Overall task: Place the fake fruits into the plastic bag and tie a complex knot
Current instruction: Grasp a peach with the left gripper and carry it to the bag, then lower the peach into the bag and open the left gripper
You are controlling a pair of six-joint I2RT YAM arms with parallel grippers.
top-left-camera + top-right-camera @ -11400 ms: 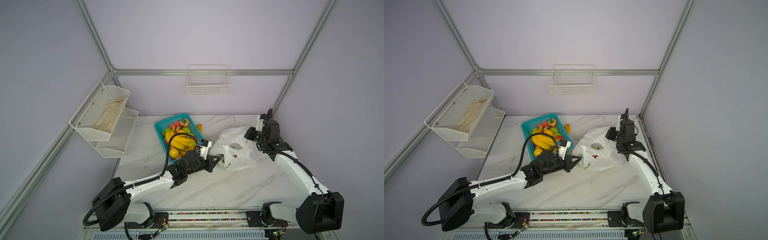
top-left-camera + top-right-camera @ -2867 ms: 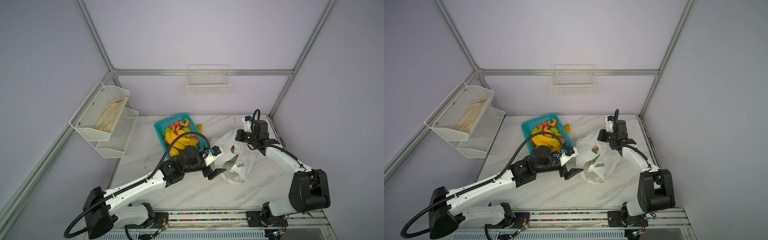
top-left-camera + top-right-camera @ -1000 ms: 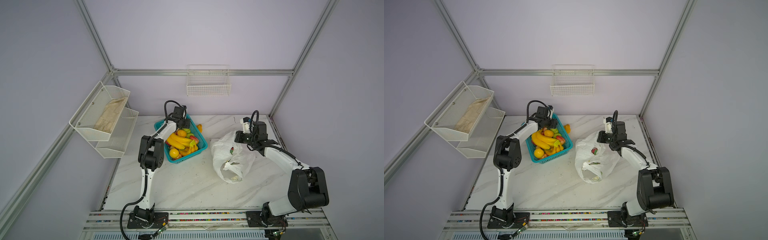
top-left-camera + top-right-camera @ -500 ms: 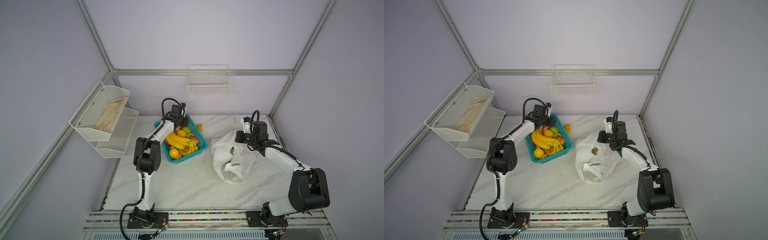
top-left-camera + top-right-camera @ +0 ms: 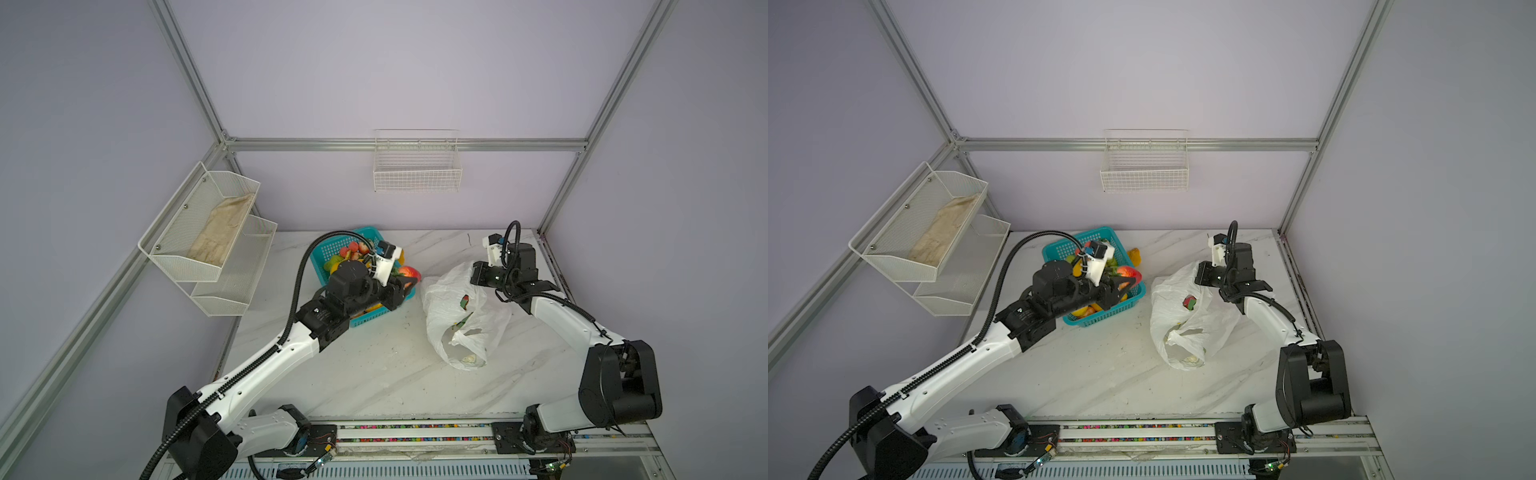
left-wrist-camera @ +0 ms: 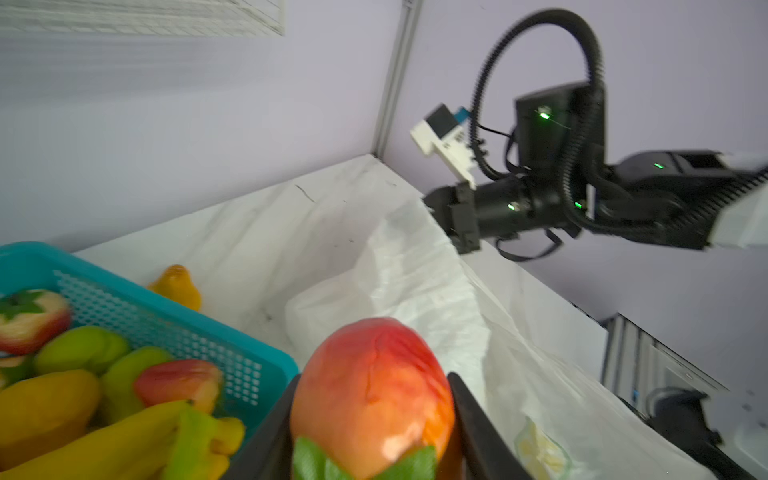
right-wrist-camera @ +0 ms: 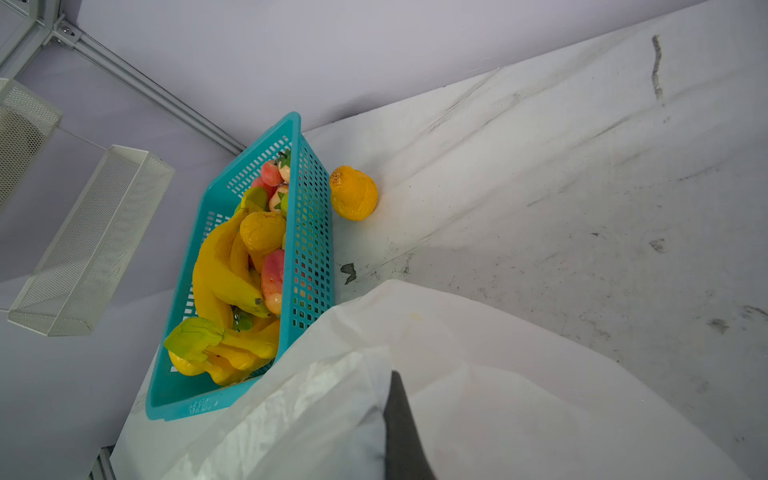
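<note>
As the left hand (image 6: 374,378) grips it, the oval fruit (image 6: 372,395) gleams glossy.

One plastic bag (image 5: 441,308), one basket (image 5: 328,250), two arms (image 5: 266,365) (image 5: 561,320), one loose orange (image 7: 353,193).

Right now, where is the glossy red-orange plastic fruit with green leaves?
The red-orange fruit is clamped in the left gripper, near the centre in both top views, at the teal lattice basket's right edge, beside the white plastic bag.
</note>
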